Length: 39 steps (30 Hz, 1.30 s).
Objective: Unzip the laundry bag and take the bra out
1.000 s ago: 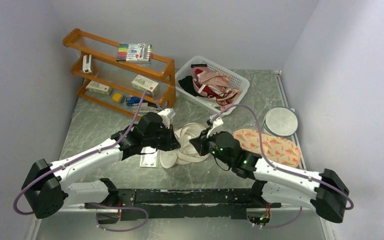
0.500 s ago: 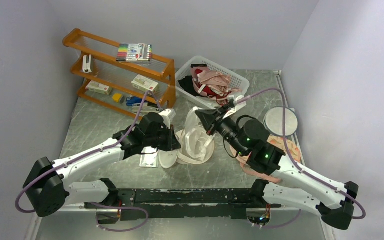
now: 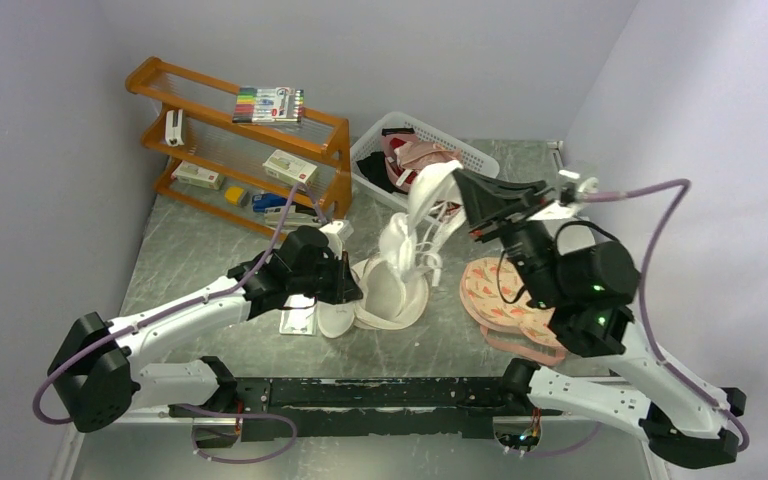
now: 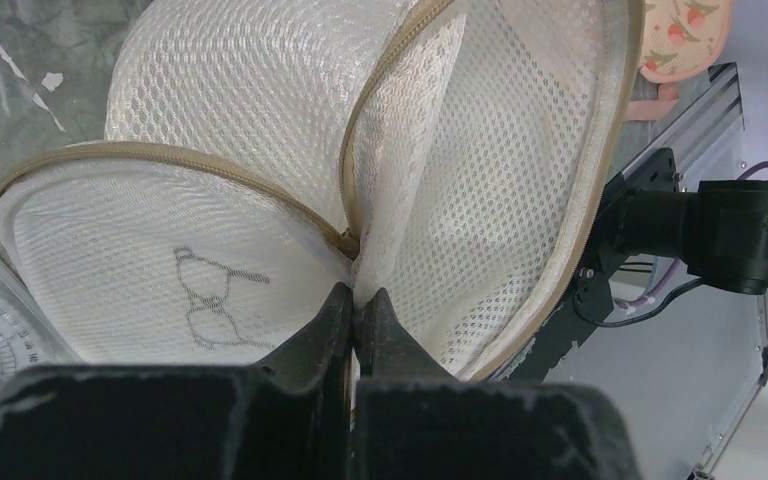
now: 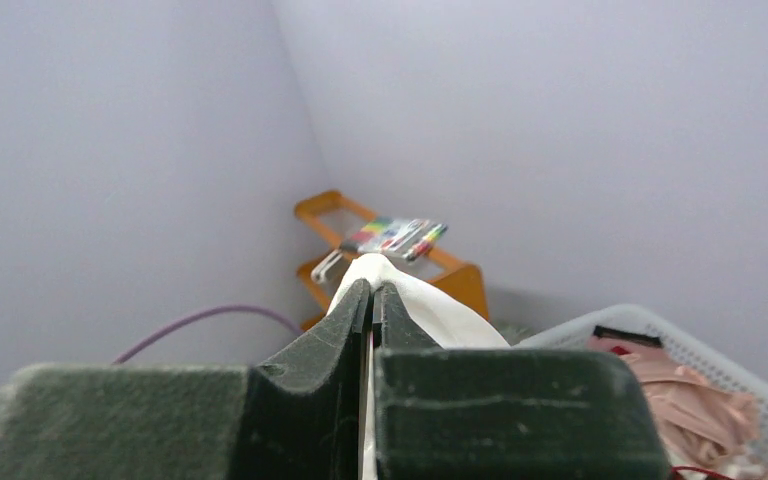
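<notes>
Top view: the right gripper (image 3: 459, 183) is reared high over the back of the grey marbled table (image 3: 190, 250), elbow bent. It is clamped on a white fabric bra (image 3: 402, 240) that stretches down into the round cream-white mesh laundry bag (image 3: 397, 300). The bag lies unzipped between the arms. The left gripper (image 3: 348, 289), its arm low and reaching forward, pins the bag's left edge. To do this well, I judge: draw up and away while the left holds the pouch down, so the straps clear the beige zip rim (image 4: 160, 153) instead of dragging it. Left wrist view: jaws pinched tight on a fold of mesh beside the zip, bag mouth gaping. Right wrist view: jaws closed on white cloth, pointing up toward the wall. How much bra remains inside is hard to tell.
</notes>
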Each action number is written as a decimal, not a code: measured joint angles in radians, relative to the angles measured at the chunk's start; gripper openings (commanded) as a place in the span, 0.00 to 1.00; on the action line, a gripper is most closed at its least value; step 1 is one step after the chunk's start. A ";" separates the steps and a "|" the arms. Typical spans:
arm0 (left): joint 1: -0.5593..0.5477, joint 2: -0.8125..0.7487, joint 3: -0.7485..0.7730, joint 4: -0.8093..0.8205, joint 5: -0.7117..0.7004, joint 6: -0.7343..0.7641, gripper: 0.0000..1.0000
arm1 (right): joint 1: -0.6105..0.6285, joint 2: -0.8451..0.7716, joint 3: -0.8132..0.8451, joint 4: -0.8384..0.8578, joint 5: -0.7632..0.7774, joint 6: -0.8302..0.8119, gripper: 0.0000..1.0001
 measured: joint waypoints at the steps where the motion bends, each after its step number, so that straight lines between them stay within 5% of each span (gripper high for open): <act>1: 0.000 0.003 0.000 0.000 0.001 0.000 0.07 | 0.000 -0.013 0.006 0.000 0.015 -0.015 0.00; 10: 0.000 0.011 0.000 0.001 0.007 0.000 0.07 | -0.001 -0.024 -0.005 0.040 0.310 -0.164 0.00; 16: 0.000 0.017 0.000 0.004 0.008 0.001 0.07 | -0.011 0.149 -0.046 0.207 0.424 -0.306 0.00; 30: -0.003 0.020 0.000 0.007 0.008 -0.007 0.07 | -0.377 0.938 0.451 0.234 0.172 -0.209 0.00; 39: -0.003 0.021 0.003 0.006 0.007 -0.007 0.07 | -0.476 1.071 0.471 0.341 0.106 -0.106 0.00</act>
